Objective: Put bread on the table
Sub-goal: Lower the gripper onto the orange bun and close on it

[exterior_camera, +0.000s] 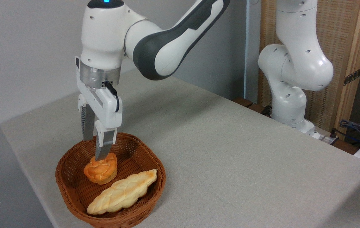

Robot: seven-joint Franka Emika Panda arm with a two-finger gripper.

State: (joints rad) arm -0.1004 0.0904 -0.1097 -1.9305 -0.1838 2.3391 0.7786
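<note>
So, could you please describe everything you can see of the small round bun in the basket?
The bun is small, round and knotted, glossy orange-golden on top with a paler base. It looks like glazed bread. It sits upright inside the brown wicker basket, toward the back, just behind the long pale braided loaf. The hand hangs directly over it, one finger reaching its top; a firm grip cannot be confirmed.

- The table is covered in matt, finely woven grey-beige cloth.
- The basket is woven of brown wicker with a ribbed surface.
- The bread is glazed golden with a slight sheen.
- The braided loaf is finished paler, smooth and faintly glossy.
- The arm is cased in glossy white plastic.
</note>
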